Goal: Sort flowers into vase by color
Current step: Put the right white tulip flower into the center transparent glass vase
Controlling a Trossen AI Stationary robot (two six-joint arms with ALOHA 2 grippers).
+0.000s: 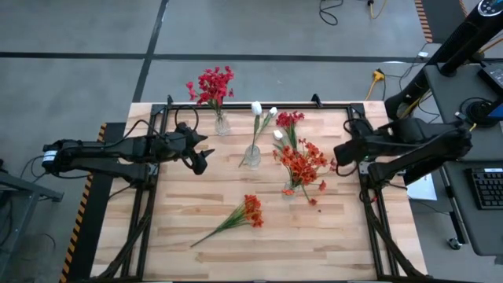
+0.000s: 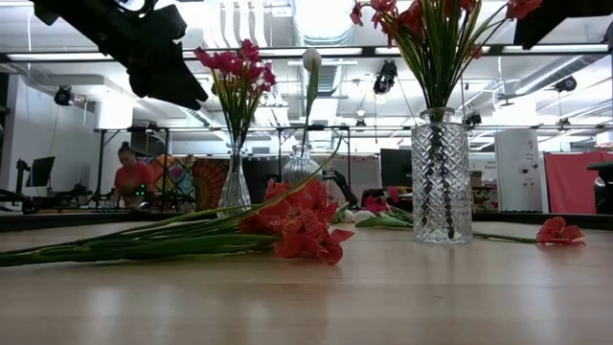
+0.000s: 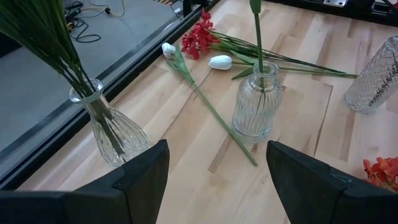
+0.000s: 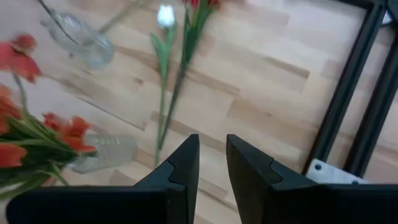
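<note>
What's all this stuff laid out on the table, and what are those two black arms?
Vases: three, clear glass, in a row across the table's far half.
Crimson flowers: one bunch, standing in the left vase.
White buds: one in the middle vase, one or two lying beside it.
Orange-red flowers: one bunch in the right vase; another bunch lying near the table's middle.
Red stem: one, lying at the far edge.
Left gripper: black, open, left of the vases.
Right gripper: black, nearly closed, empty.

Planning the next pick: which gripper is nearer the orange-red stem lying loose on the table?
Left. The left gripper hovers up-left of the orange-red stem; the right gripper is farther, beyond the orange-flower vase.
</note>
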